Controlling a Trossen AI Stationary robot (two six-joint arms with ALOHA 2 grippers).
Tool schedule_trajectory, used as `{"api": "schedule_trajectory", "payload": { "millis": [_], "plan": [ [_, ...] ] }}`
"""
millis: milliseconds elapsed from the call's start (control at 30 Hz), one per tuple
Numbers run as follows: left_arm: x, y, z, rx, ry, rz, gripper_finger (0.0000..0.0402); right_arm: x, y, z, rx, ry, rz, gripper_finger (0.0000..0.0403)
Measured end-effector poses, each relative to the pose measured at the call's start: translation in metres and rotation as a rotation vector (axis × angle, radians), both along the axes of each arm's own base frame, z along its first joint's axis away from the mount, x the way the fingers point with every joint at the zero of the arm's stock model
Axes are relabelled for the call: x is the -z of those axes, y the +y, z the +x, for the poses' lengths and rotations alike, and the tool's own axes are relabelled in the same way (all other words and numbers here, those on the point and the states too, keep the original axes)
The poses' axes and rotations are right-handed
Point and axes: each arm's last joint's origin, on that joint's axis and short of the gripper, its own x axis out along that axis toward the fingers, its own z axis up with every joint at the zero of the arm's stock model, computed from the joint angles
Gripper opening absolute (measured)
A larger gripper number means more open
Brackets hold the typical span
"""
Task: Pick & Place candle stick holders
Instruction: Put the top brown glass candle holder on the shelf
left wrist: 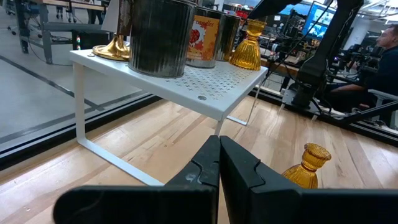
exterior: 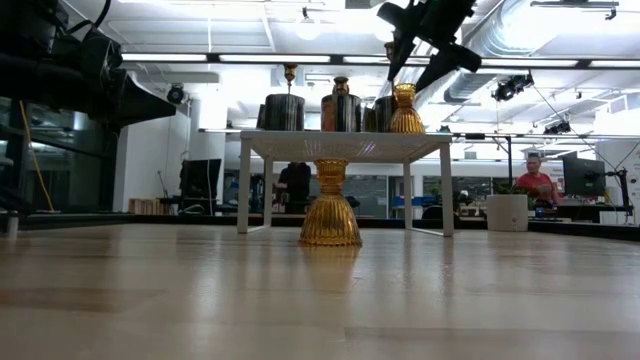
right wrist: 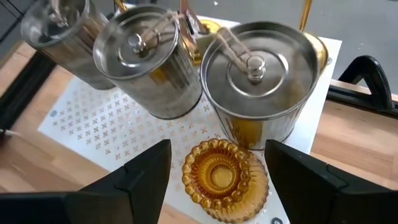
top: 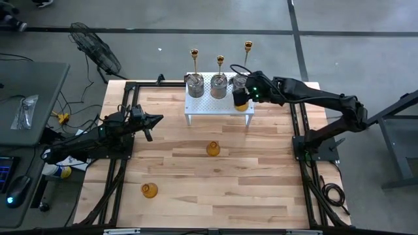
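- The white perforated shelf (top: 210, 108) is being used as the landmark here, sitting at the far side of the wooden table (top: 209, 189).
- Three silver lidded tins (right wrist: 152, 62) are being kept in a row on the shelf, with three gold candlesticks (top: 220, 63) lined up just behind them.
- One amber glass holder (right wrist: 224, 177) is being left on the shelf's right front corner, just in front of the right tin.
- The right gripper (right wrist: 217, 180) is being held right above that holder, fingers spread apart on either side, not clamping it.
- Two more amber holders are sitting on the table: one (top: 213, 149) just in front of the shelf, another (top: 149, 190) well out toward the near left.
- The left gripper (top: 155, 120) is being parked left of the shelf, fingers pressed together, nothing held.
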Motion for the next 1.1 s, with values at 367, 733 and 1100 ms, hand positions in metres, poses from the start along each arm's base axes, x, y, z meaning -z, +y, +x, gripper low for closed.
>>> {"api": "schedule_trajectory", "payload": {
  "millis": [367, 733, 1100],
  "plan": [
    [0.000, 0.000, 0.000, 0.000, 0.000, 0.000, 0.0000, -0.014, 0.029, -0.022, -0.105, 0.041, -0.018, 0.0252],
    [0.000, 0.000, 0.000, 0.000, 0.000, 0.000, 0.0000, -0.002, 0.064, -0.065, -0.241, 0.018, -0.026, 0.0252],
    [0.000, 0.000, 0.000, 0.000, 0.000, 0.000, 0.0000, 0.019, 0.090, -0.112, -0.406, -0.016, -0.041, 0.0252]
  ]
}}
